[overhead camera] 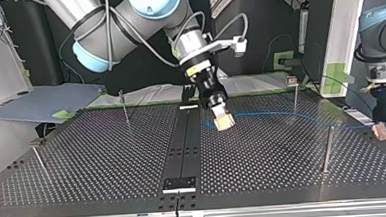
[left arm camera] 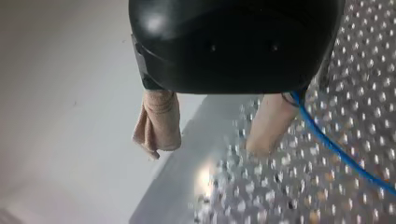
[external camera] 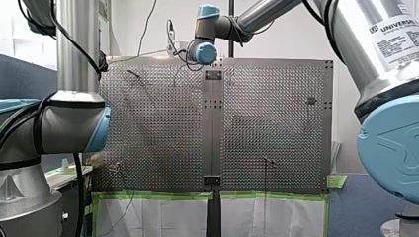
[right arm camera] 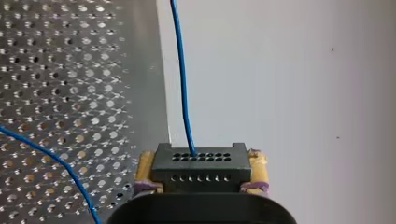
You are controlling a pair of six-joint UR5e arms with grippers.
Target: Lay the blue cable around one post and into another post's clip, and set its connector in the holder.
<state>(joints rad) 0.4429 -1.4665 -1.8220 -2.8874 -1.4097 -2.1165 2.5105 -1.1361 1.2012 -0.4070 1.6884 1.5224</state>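
My right gripper (right arm camera: 201, 179) is shut on the black connector (right arm camera: 201, 163), with a yellow pad on each side of it. The thin blue cable (right arm camera: 181, 79) runs out of the connector, away from the gripper. In the top view, my right gripper (overhead camera: 224, 121) hangs just above the table near the centre strip. The blue cable (overhead camera: 286, 114) trails from it across the plate towards my left gripper (overhead camera: 385, 128) at that view's right edge. My left gripper (left arm camera: 208, 135) is open, its beige-padded fingers (left arm camera: 159, 121) wide apart. The cable (left arm camera: 336, 149) passes beside one finger, outside the gap.
Thin posts stand on the perforated table (overhead camera: 108, 158): one with a clip head (overhead camera: 294, 83), one near the cable's far end (overhead camera: 327, 149), and others (overhead camera: 124, 107) on the top view's left half. A black block (overhead camera: 180, 184) sits on the centre strip near the front edge.
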